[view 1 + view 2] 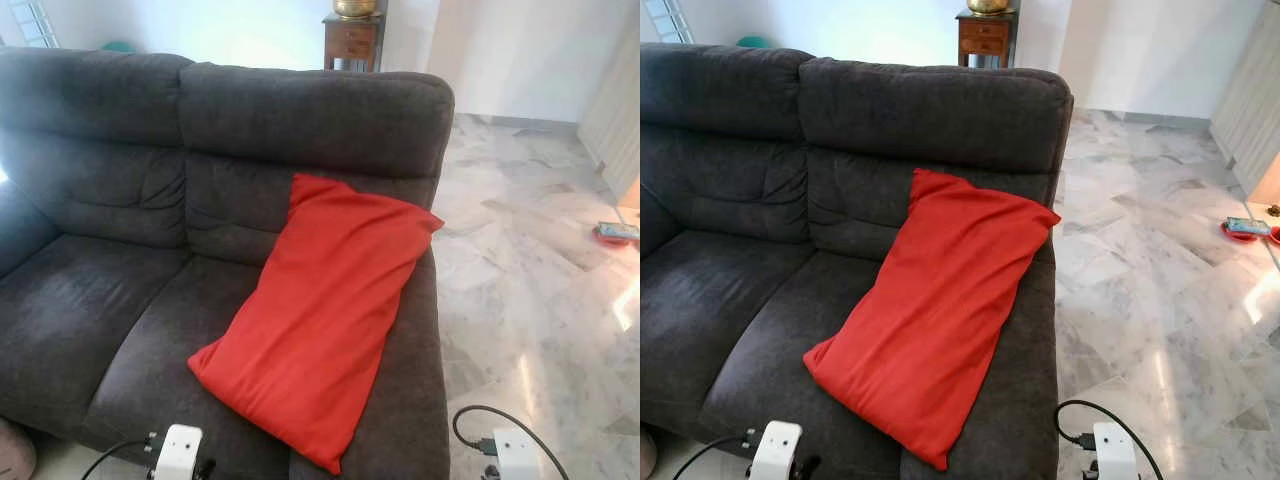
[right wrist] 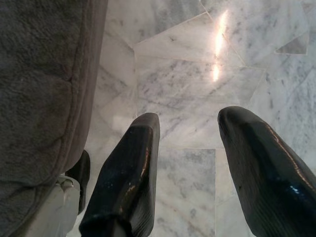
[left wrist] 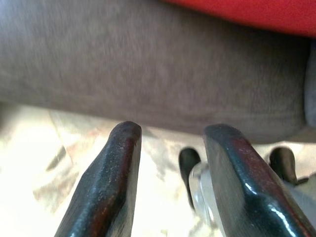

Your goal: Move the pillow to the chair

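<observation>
A red pillow [image 1: 322,314] leans across the right seat of a dark grey sofa [image 1: 120,200], its top corner against the backrest and right armrest, its lower end near the seat's front edge. My left gripper [image 3: 170,148] hangs open low in front of the sofa's front panel, with a strip of the red pillow [image 3: 256,12] above it. My right gripper [image 2: 190,133] is open over the marble floor [image 2: 197,74], beside the sofa's right side [image 2: 39,89]. Both hold nothing. The white wrist housings [image 1: 178,452] show at the bottom edge of the eye views.
Marble floor [image 1: 540,290] spreads to the right of the sofa. A small wooden side table [image 1: 352,40] with a brass pot stands behind the sofa. A red object [image 1: 618,234] lies on the floor at far right. A black cable [image 1: 480,425] loops by my right wrist.
</observation>
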Controlling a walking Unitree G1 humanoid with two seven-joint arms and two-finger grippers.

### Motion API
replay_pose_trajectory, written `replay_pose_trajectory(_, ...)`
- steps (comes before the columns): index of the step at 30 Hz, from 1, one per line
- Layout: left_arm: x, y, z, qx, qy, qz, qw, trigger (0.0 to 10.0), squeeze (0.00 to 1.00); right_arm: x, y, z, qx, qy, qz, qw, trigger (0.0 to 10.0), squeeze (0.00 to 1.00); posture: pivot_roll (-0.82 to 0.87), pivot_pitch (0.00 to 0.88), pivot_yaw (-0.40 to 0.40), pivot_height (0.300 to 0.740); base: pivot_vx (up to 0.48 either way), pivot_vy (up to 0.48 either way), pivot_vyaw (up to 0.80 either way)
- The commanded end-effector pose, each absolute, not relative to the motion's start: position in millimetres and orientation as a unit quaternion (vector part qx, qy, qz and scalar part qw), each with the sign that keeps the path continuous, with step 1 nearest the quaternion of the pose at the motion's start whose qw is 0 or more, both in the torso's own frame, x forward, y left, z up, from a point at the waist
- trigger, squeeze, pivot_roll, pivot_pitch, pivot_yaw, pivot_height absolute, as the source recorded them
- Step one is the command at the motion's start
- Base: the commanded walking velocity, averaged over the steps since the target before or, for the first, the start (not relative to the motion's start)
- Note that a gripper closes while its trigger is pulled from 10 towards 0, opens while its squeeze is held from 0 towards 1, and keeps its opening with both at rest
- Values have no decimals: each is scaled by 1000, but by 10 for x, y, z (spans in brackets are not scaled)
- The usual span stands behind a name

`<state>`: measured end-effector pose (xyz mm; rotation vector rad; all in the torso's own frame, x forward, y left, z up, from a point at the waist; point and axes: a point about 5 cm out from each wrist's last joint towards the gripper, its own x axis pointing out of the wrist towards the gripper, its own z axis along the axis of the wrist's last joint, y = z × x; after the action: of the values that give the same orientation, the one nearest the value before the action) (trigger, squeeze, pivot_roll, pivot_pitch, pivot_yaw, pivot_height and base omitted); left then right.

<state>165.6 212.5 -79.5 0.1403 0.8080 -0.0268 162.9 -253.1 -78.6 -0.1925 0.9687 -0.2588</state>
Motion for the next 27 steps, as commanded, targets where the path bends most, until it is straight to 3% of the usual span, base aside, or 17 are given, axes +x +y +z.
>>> replay_pose_trajectory(1,1636,2156,-811,69,403,-7,912,10000,0,1653,-2528,-777,-83,460,-130,875,10000,0,44,0,0,740,0,0,0)
replay_pose_trajectory(11,1589,2241,-831,78,422,5,903,10000,0,1505,-2568,-832,-98,488,-122,859,10000,0,55,0,6,740,0,0,0)
replay_pose_trajectory(27,1592,2130,-856,88,425,-17,901,10000,0,1539,-2476,-845,-89,485,-110,863,10000,0,56,0,6,740,0,0,0)
